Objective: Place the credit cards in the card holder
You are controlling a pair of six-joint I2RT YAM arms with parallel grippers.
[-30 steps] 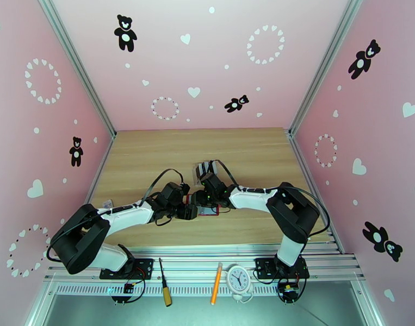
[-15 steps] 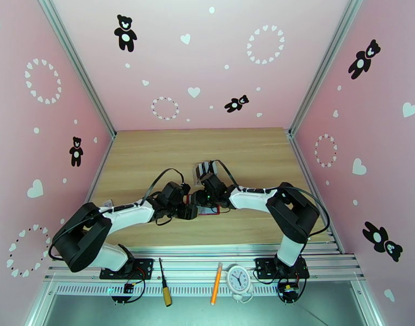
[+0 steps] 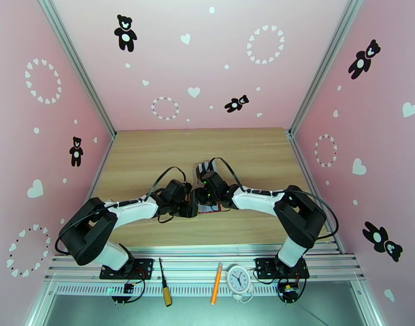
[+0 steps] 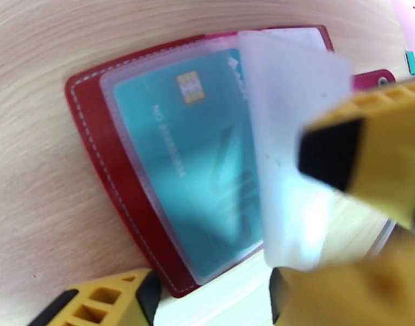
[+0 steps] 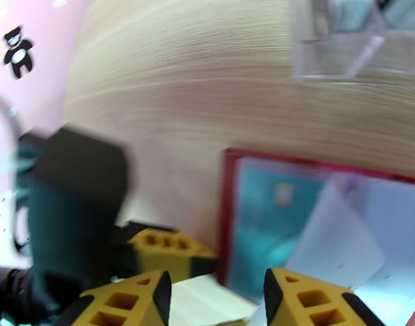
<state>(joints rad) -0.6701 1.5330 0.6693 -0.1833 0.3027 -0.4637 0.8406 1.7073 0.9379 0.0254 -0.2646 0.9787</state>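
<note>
Left fingers: my left gripper (image 4: pixel 237 218) has its jaws apart, one finger off the near corner of the card holder (image 4: pixel 98 158) and the other by the lower end of the lifted leaf. I see nothing clamped.
Right fingers: my right gripper (image 5: pixel 217 292) has its jaws apart with a white edge between them. I cannot tell if it is pinched.
Card holder: lies open and flat, just ahead of my left fingers and partly under my right.
Teal card (image 4: pixel 196 158): sits in a clear pocket, ahead of my left fingers.
Pocket leaf (image 4: pixel 294 131): lifted, beside one of my right fingers.
Handling: I judge the cards light, stiff and slick, the pockets floppy, and the wallet likely to slide.
Hold: pinch a card by its short edge and pin the red border.
</note>
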